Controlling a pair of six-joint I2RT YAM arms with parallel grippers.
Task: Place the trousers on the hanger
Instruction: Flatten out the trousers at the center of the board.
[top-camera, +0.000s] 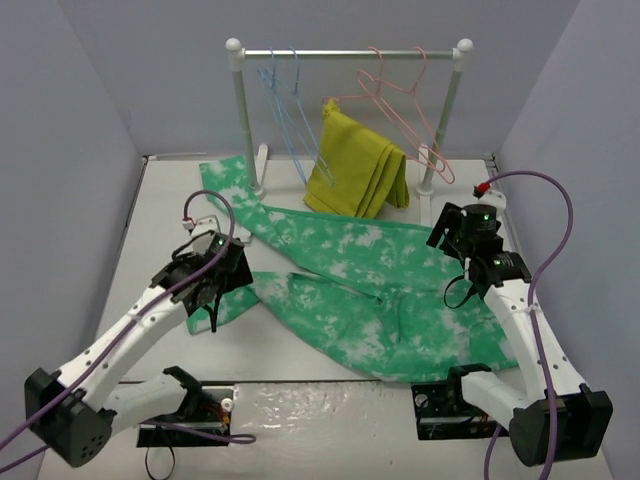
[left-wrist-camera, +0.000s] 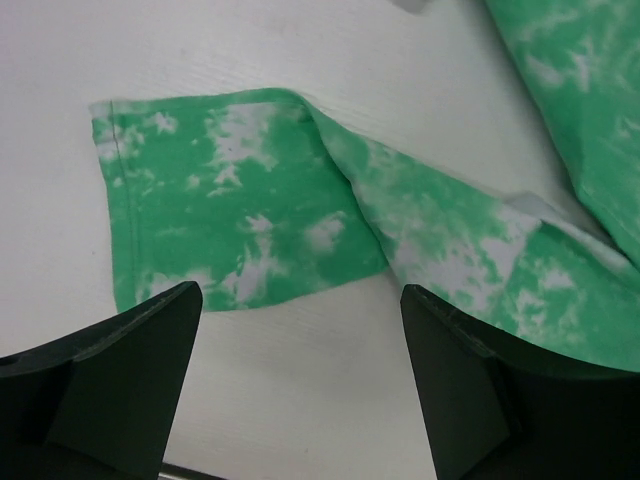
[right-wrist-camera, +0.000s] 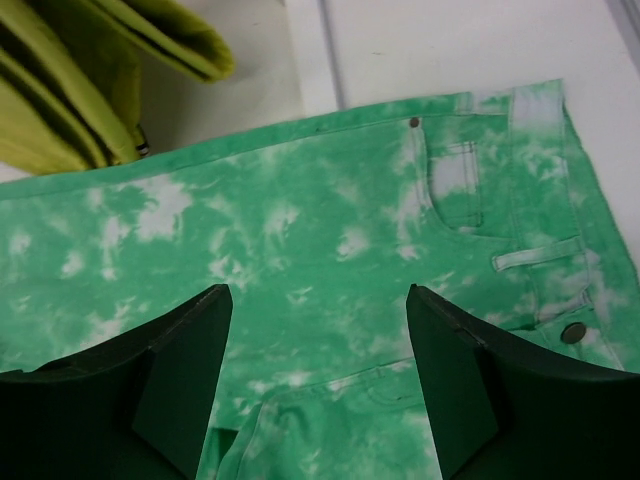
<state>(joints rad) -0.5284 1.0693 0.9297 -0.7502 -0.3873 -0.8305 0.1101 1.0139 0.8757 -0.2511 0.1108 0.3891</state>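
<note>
left gripper (left-wrist-camera: 300, 296): jaws wide apart, nothing between them, only bare table (left-wrist-camera: 300, 60) and cloth below; it holds nothing

right gripper (right-wrist-camera: 318, 292): jaws also well apart and empty, green cloth in the gap lies flat and isn't pinched

trousers (top-camera: 380, 290): green with white blotches, spread flat over the middle of the table, not on any hanger

- under left jaws: a leg end, hem (left-wrist-camera: 108, 200) just ahead of the left finger, the leg running off to the right with a fold across it
- under right jaws: the top of the trousers, with front pocket (right-wrist-camera: 455, 185), belt loop (right-wrist-camera: 535, 256) and waist button (right-wrist-camera: 573, 332) ahead and right of the gap, so the waistband sits off to the right finger's side
- other leg reaches up-left toward the foot of the left rack post (top-camera: 243, 120)

my read: one arm is over a leg end and the other over the waist so each can take an end and lift the long garment evenly. No grasp made yet

hanger (top-camera: 287, 120): light-blue wire, hooked on the rail beside its twin, at the far end of the table. Well apart from both grippers and above the trousers

pink hangers (top-camera: 400, 100) hang on the same rail to the right. Mustard-yellow folded garment (top-camera: 355, 165) hangs on one of them, its edge near the trousers' far side

threading not started
</note>
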